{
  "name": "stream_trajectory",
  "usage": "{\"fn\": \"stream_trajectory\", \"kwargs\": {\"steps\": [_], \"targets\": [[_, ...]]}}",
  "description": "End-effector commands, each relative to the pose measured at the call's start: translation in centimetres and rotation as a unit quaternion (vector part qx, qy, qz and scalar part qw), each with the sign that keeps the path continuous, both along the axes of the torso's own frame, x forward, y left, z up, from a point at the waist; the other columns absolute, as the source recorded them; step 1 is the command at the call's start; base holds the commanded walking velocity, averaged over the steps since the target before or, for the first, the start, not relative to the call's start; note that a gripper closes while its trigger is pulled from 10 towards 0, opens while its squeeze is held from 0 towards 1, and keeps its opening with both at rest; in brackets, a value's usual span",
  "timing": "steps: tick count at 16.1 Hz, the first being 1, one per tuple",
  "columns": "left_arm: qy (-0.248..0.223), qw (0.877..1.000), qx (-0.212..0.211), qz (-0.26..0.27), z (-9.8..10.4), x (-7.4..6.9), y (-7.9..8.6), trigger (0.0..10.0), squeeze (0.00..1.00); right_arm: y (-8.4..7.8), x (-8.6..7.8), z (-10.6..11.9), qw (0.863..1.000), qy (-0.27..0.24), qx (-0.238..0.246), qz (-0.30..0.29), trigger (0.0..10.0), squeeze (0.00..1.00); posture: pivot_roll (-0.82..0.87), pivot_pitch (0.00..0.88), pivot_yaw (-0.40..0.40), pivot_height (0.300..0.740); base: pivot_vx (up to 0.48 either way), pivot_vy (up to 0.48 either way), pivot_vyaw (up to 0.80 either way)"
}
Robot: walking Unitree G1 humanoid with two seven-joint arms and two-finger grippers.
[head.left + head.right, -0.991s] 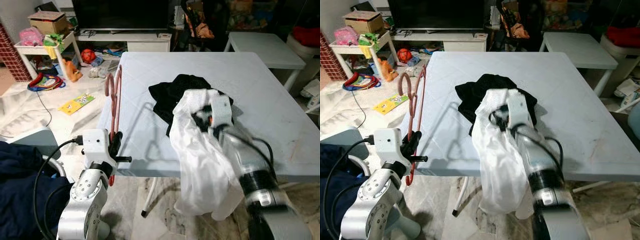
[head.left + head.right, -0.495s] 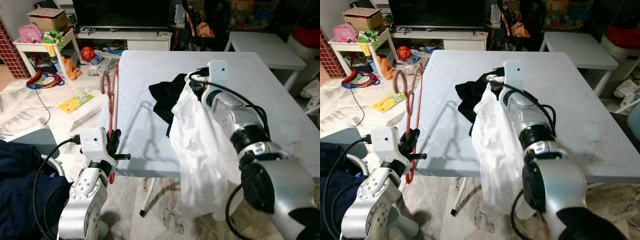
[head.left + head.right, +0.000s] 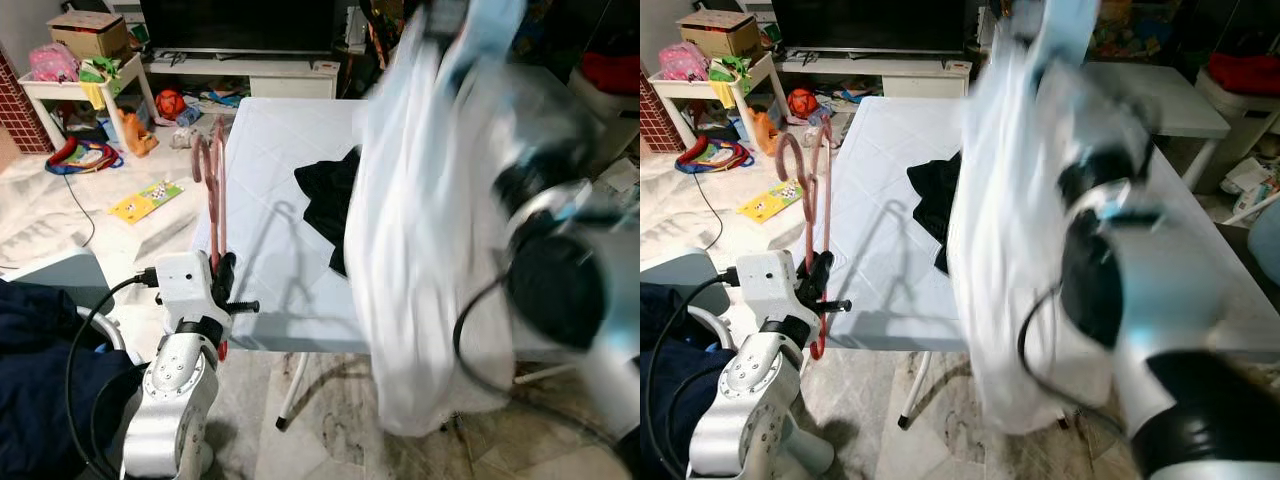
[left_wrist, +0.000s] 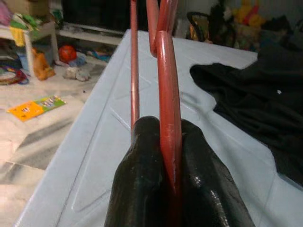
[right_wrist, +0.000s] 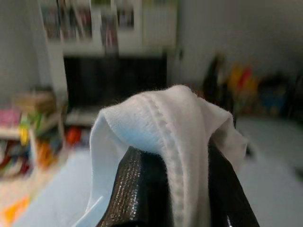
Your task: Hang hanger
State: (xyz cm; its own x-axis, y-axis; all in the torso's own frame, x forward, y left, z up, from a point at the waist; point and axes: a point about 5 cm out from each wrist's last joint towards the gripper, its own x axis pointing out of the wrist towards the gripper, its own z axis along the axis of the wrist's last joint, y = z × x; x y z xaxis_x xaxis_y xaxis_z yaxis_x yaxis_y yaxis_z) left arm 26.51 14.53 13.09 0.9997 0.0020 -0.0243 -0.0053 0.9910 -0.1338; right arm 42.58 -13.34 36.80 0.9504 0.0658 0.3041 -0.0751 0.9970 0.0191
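Note:
A red hanger (image 3: 213, 180) stands upright at the white table's (image 3: 270, 210) left edge. My left gripper (image 3: 222, 285) is shut on its lower part, and the wrist view shows the black fingers (image 4: 142, 161) pressed around the red bar (image 4: 166, 94). My right gripper (image 5: 177, 156) is raised high above the table, shut on a fold of a white garment (image 5: 165, 123). The garment (image 3: 420, 220) hangs down long and blurred in front of the table's right half. A black garment (image 3: 322, 185) lies crumpled on the table behind it, partly hidden.
Toys and a booklet (image 3: 145, 200) litter the floor to the left. A small white shelf with a cardboard box (image 3: 85, 30) stands at the far left, and a TV stand (image 3: 250, 65) at the back. A second white table (image 3: 1160, 90) is at the back right. Dark blue cloth (image 3: 35, 350) lies at the lower left.
My right arm has swung up from table height to well above it, lifting the white garment so it hangs full length. The left gripper and hanger have barely moved.

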Motion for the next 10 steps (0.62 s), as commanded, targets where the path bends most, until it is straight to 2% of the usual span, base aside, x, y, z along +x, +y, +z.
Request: {"fn": "stream_trajectory", "kwargs": {"steps": [1,3,4,6,7,8,9,10], "targets": [[-0.026,0.998,0.019,0.045,0.6,0.3,1.1,10.0,0.00,-0.8,-0.9,3.9,0.997,-0.075,-0.016,-0.021,0.0,0.00,0.01,0.000,-0.061,0.740,0.000,0.000,0.00],[-0.061,0.994,0.041,0.085,1.7,0.5,2.2,10.0,0.00,-1.7,-1.7,5.9,0.990,-0.127,-0.042,-0.044,0.0,0.00,0.01,0.000,-0.061,0.740,0.000,0.000,0.00],[-0.066,0.993,0.044,0.090,1.9,0.5,2.5,10.0,0.00,-2.1,-1.7,5.9,0.989,-0.129,-0.043,-0.050,0.0,0.00,0.01,0.000,-0.058,0.740,0.000,0.000,0.00],[-0.072,0.991,0.050,0.098,1.9,0.6,2.7,10.0,0.00,-2.6,-1.5,5.1,0.989,-0.124,-0.045,-0.060,0.0,0.00,0.01,0.000,-0.058,0.740,0.000,0.000,0.00],[-0.077,0.991,0.049,0.094,1.9,0.6,2.4,10.0,0.00,-3.0,-0.8,2.5,0.993,-0.087,-0.061,-0.057,0.0,0.00,0.01,0.000,-0.053,0.740,0.000,0.000,0.00],[-0.079,0.993,0.049,0.076,1.7,0.7,1.7,10.0,0.00,-3.1,0.0,-1.9,0.994,-0.019,-0.095,-0.045,3.3,0.00,0.01,0.000,-0.051,0.740,0.000,0.000,0.00],[-0.079,0.993,0.048,0.068,1.7,0.6,1.5,10.0,0.00,-3.1,0.1,-3.5,0.993,0.008,-0.108,-0.038,8.5,0.00,0.01,0.000,-0.047,0.740,0.000,0.000,0.00],[-0.076,0.994,0.045,0.059,1.5,0.6,1.2,10.0,0.00,-3.0,0.3,-5.1,0.992,0.036,-0.120,-0.028,10.0,0.00,0.01,0.000,-0.047,0.740,0.000,0.000,0.00]]}}
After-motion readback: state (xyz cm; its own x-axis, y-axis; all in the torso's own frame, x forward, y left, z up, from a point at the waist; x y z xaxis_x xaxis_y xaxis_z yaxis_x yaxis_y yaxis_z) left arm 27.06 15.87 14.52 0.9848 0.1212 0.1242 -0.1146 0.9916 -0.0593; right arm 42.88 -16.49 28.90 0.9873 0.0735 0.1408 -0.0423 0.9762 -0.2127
